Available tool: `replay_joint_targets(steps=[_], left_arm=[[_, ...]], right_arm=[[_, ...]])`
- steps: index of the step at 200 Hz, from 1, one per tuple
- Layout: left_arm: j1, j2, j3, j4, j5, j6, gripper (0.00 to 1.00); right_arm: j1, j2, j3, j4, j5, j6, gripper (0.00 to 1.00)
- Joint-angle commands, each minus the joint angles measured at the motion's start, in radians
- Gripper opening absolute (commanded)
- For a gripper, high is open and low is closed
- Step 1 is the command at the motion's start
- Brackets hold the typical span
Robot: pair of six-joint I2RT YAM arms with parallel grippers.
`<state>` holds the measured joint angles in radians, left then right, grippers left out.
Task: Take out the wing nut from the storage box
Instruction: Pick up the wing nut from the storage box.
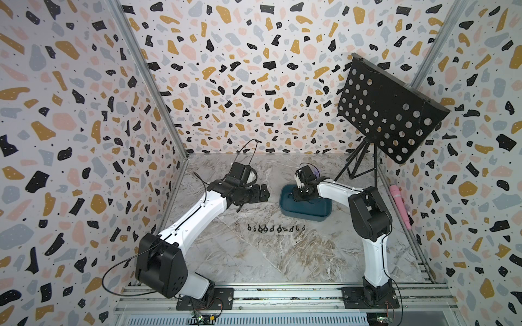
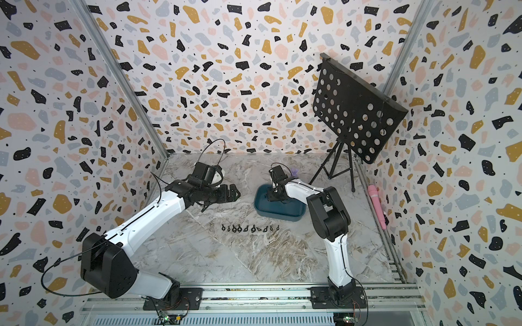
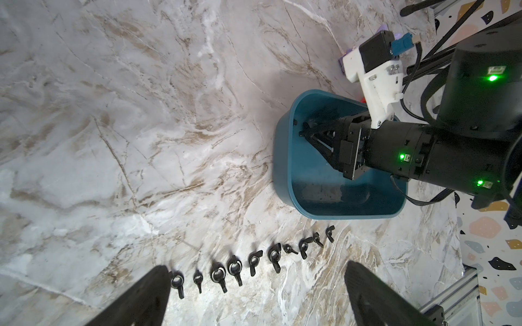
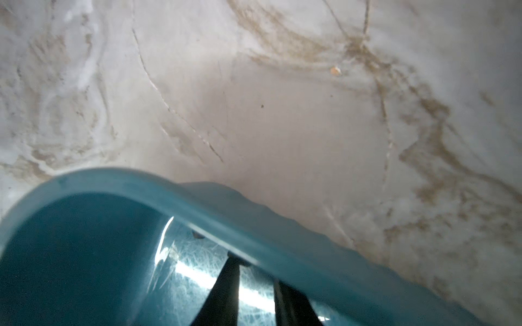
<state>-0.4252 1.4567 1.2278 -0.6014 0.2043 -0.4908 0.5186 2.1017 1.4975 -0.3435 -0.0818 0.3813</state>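
- Lower centre in both top views: marble-patterned tabletop (image 1: 254, 259) carries row of about ten small black wing nuts (image 1: 275, 228), side by side, already out.
- Just above, right of centre: shallow dark teal-blue plastic storage box (image 1: 305, 215).
- Right hand (image 3: 306, 132) down inside it, fingers narrowly apart, tips hidden behind rim in right wrist view. Cannot tell whether nut gripped.
- Small dark bit (image 3: 295, 122) at inner wall, perhaps nut remaining.
- Centre frame: left hand (image 1: 265, 193) spread wide, empty, near box, not touching.
- Judgement: mostly done, further pick under way.
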Motion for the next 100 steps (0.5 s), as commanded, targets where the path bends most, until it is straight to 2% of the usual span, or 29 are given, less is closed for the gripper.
replay_joint_targets(steps=[1, 52, 100], left_arm=[[0.008, -0.019, 0.001, 0.012, 0.0, 0.01, 1.0], [0.006, -0.015, 0.0, 0.012, 0.0, 0.009, 1.0], [0.007, -0.015, -0.001, 0.012, -0.002, 0.01, 1.0]], right_arm=[[0.005, 0.001, 0.033, -0.01, 0.008, 0.01, 0.29], [0.003, 0.023, 0.052, -0.01, 0.005, 0.027, 0.31], [0.003, 0.043, 0.057, -0.013, -0.002, 0.038, 0.25]])
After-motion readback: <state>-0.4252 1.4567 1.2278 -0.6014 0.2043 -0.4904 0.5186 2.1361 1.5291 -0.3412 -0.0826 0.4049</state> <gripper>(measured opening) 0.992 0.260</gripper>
